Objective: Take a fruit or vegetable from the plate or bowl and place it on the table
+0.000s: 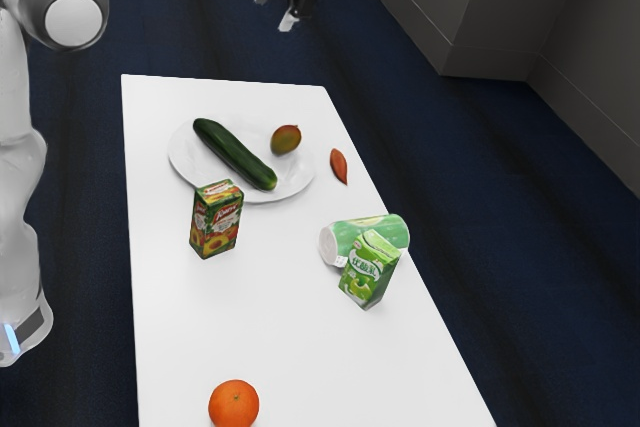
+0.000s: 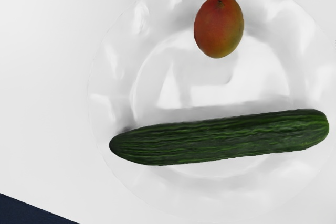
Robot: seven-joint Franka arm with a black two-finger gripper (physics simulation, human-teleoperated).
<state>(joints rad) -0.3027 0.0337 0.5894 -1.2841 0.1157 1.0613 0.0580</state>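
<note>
Well, the gripper (image 1: 276,7) hangs in the air at the far end of the scene, its two fingers spread apart with nothing between them. Its wrist view looks down on the white plate (image 1: 190,169), which lies at the far end of the white table (image 1: 165,347). The task's fruit and vegetable are both on that plate: a long green cucumber (image 1: 232,152) and a reddish, partly green mango (image 1: 285,140). In the exterior view the cucumber slants from the far left toward the near right, reaching over the plate's rim area at its ends. The mango sits to its right, toward the plate's far right side, and the wrist view shows a gap between the two.

Just beside the plate, on the exterior view's right, a small orange-brown, pointed item (image 1: 339,165) lies on the table. A fruit-printed juice box (image 1: 216,219) stands at the plate's near side; whether they touch is hard to tell. Nearer and to the right, a green and white tub (image 1: 390,231) lies on its side, with a green carton (image 1: 369,269) close in front of it. An orange (image 1: 234,405) rests at the near end, well apart from the rest.
</note>
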